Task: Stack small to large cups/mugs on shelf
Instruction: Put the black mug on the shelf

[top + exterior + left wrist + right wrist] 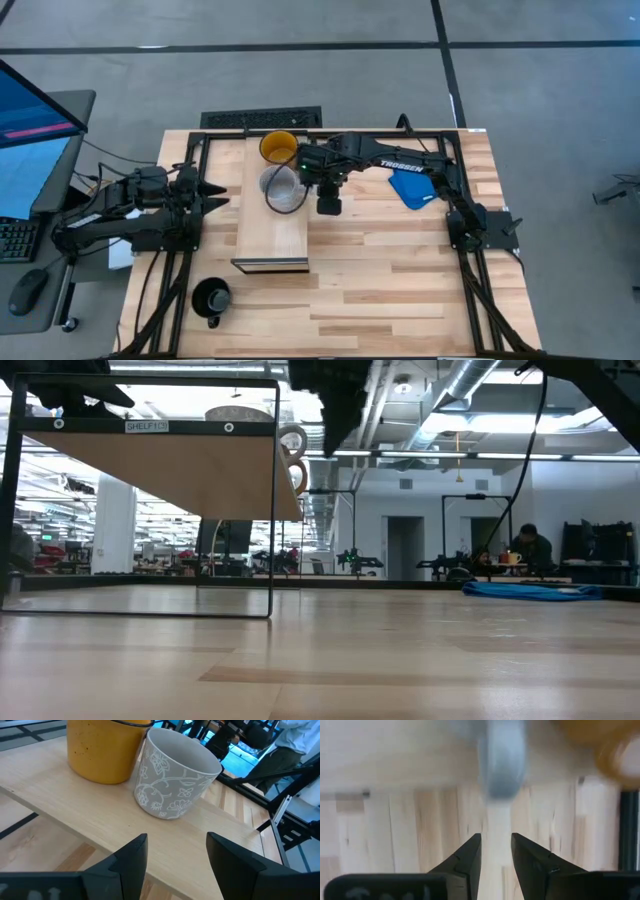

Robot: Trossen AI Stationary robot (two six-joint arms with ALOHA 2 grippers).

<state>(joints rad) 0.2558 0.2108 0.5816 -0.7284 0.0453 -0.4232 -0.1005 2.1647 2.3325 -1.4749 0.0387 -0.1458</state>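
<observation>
High view: yellow mug [278, 146] + white mug [283, 189] on shelf [272, 235]; right gripper [328, 205] fingers apart, empty, just beside. Left gripper [218, 195] also released. Next: black mug [211, 298].

Right wrist view blurs the white mug's handle [502, 767]; yellow mug [605, 745] cropped.

The shelf [272, 238], centre-left, bears a yellow mug [279, 146] and white mug [283, 189]; a black mug [211, 298] is seen lower left on the table [380, 290].
</observation>
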